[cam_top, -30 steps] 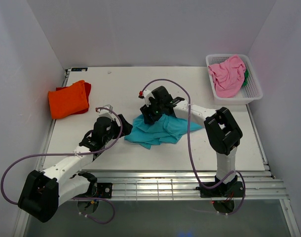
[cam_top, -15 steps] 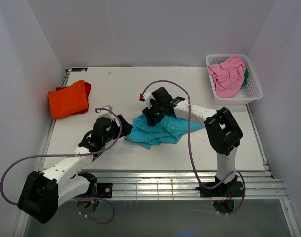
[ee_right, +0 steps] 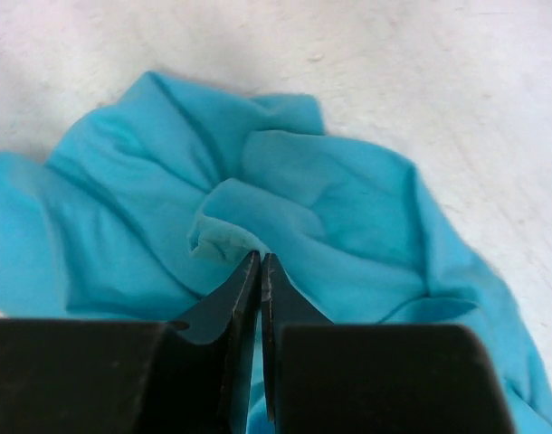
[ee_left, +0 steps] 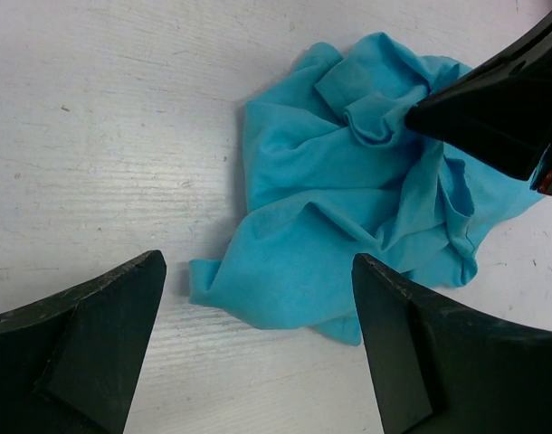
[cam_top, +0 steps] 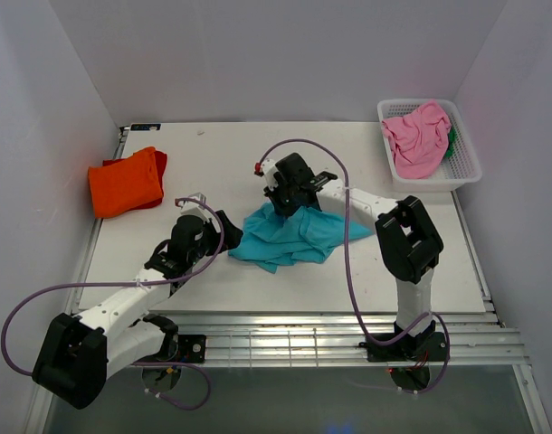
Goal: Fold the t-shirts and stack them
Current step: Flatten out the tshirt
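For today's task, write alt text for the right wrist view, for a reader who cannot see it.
The black right end effector, shut tight, pinches a raised fold of a crumpled teal t-shirt. The shirt lies in a loose heap on a white table.
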Robot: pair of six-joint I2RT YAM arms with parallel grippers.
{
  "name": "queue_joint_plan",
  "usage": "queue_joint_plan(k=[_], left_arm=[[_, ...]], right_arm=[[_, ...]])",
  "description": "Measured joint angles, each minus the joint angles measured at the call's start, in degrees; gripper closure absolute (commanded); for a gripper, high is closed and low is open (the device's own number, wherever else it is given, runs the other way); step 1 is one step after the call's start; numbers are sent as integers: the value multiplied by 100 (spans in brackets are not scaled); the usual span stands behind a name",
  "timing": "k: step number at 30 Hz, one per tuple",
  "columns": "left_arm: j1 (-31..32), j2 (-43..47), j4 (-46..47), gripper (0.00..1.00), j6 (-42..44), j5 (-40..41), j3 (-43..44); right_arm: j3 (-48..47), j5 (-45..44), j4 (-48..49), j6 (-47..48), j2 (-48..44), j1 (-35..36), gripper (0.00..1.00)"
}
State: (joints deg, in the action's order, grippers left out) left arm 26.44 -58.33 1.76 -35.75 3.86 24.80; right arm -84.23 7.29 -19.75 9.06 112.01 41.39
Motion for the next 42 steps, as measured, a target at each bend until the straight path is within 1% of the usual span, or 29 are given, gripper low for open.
queue_joint_plan(k=[2,5,7,12,18,22,26,33,37,42], left_arm=[[0,-7,15,6,28,-11,0],[0,-83,127,6,79,-74,0],[0,-164,229,6,101,-151,0],[0,-293,435,6,122,-273,0],[0,-352,507,6,125,-396,0],[0,-461,719,7,129,-531,0],[-2,-734,1069,11,173,-774,13],[4,-1519,2129,11,68,-1799,68],[24,-1766,2465,11,-59,-2092,68],[59,-1812,2789,11,-251,-2354,68]], right_arm=[[-39,-372,17,-44,-33,0,92],[-42,-1316,-105,-122,-350,4,92],[-44,-1829,-205,-157,-704,2,92],[-31,-3294,-332,-295,-1980,-52,92],[125,-4234,-420,-459,-3003,-315,92],[350,-4645,-514,-564,-3117,-350,92],[678,-4811,-726,-675,-3119,-350,92],[874,-5200,-1091,-1034,-3287,-348,92],[931,-5517,-1517,-1368,-3681,-345,92],[1003,-5803,-1797,-1561,-4411,-345,92]])
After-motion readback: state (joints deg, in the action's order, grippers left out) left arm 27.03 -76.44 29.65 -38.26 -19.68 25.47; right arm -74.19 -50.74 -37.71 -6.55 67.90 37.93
